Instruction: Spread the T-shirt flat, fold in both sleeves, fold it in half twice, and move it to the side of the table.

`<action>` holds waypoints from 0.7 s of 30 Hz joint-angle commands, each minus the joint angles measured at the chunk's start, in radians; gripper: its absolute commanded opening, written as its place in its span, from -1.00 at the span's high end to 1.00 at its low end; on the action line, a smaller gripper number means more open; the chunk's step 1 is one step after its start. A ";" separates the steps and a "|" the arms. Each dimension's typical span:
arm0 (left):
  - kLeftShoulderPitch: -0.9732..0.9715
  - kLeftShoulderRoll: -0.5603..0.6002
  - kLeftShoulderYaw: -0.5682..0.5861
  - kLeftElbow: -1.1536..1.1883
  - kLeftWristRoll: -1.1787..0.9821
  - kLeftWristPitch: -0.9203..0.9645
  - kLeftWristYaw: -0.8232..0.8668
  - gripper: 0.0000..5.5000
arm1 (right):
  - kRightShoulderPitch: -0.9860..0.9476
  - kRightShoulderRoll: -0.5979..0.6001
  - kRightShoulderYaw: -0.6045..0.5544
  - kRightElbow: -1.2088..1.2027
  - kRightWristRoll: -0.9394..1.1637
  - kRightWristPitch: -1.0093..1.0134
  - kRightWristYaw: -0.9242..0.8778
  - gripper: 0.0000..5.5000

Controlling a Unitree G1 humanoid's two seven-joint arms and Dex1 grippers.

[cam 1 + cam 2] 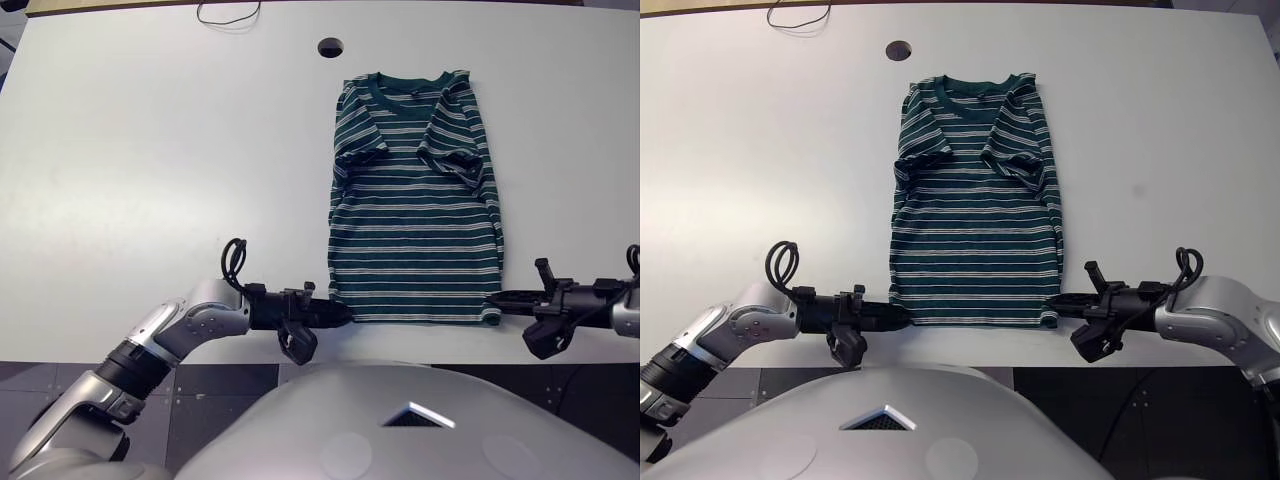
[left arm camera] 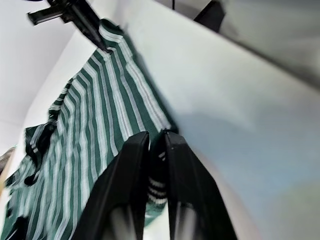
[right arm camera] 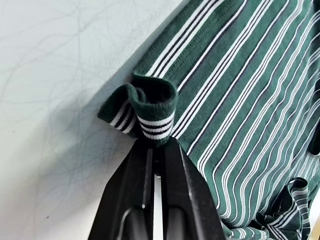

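Note:
A green T-shirt [image 1: 415, 215] with white stripes lies flat on the white table [image 1: 150, 180], collar at the far end, both sleeves folded in over the chest. My left gripper [image 1: 345, 314] is shut on the hem's near left corner [image 2: 156, 186]. On the opposite side, my right gripper [image 1: 1052, 305] is shut on the near right corner [image 3: 150, 116], which bunches up over the fingertips. Both corners sit close to the table's near edge.
A round cable hole [image 1: 330, 46] lies in the table beyond the collar, and a thin cable [image 1: 228, 14] runs at the far edge. Bare tabletop stretches wide to the left of the shirt and narrower to its right.

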 commanded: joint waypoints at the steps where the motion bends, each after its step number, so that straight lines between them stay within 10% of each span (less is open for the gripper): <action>1: 0.006 -0.004 0.013 0.102 0.096 0.058 0.010 0.96 | -0.002 0.014 0.026 0.015 -0.027 0.009 0.016 0.96; 21: 0.002 -0.084 0.207 -0.064 -0.319 0.135 0.055 0.96 | 0.013 0.123 -0.100 0.103 0.478 0.119 -0.032 0.96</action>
